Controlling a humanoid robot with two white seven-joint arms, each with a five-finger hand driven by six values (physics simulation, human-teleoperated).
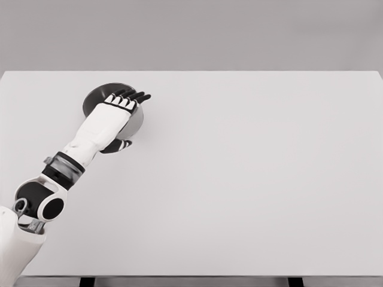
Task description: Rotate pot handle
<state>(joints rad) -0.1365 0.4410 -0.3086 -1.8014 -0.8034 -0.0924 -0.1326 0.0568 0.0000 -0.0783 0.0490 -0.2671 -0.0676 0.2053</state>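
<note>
My left arm (57, 179) comes in at the lower left corner, the white shoulder shell nearest, then the dark elbow joint and black wrist band, then the white forearm slanting up and to the right across the table (251, 179). Past the forearm, my left hand (122, 110) lies palm down over the pot (103, 98), which sits far back on the table's left side, near the rear edge. The black fingers (136, 95) stretch out nearly straight, side by side, their tips reaching past the pot's right rim. The thumb (116, 145) sticks out below the hand, on the near side of the pot. The hand is extended rather than curled, and I cannot tell whether it presses on the pot or hovers above it. The handle is hidden from me beneath the hand.
</note>
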